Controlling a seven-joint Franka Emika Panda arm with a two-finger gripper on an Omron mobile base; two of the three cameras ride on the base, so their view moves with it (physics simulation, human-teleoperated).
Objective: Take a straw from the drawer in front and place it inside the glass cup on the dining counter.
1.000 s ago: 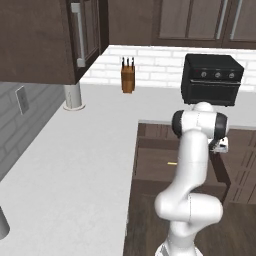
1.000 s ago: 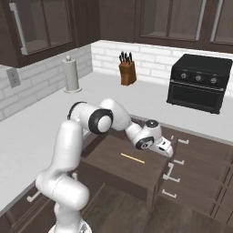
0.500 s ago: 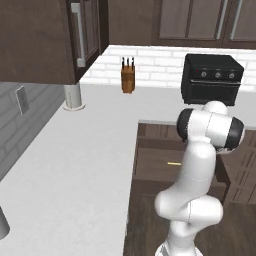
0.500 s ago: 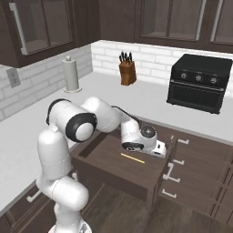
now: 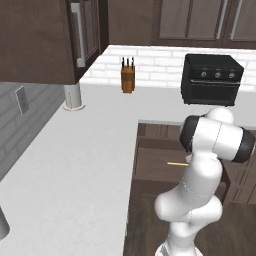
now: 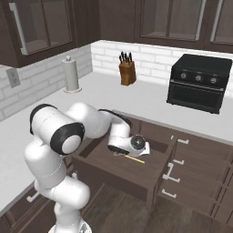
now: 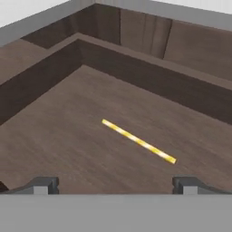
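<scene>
The drawer (image 6: 113,170) stands pulled out, and its dark wood floor (image 7: 68,136) is bare except for the straw (image 7: 138,141). The straw is thin, pale yellow and lies flat, also seen as a short line (image 6: 135,159) and beside the arm (image 5: 177,163). My gripper (image 7: 115,185) hangs low inside the drawer just short of the straw, open, with the fingertips (image 7: 43,185) wide apart and nothing between them. The white hand (image 6: 133,144) sits right above the straw's end. The glass cup and the dining counter are out of view.
A knife block (image 6: 128,73) and a black toaster oven (image 6: 200,82) stand on the white L-shaped counter (image 5: 75,165), with a paper towel roll (image 6: 71,75) at the wall. Closed drawers with silver handles (image 6: 170,170) lie right of the open one.
The jaws have spread wider. The hand has swung left and down into the drawer, closer to the straw, and the elbow has swung out with it.
</scene>
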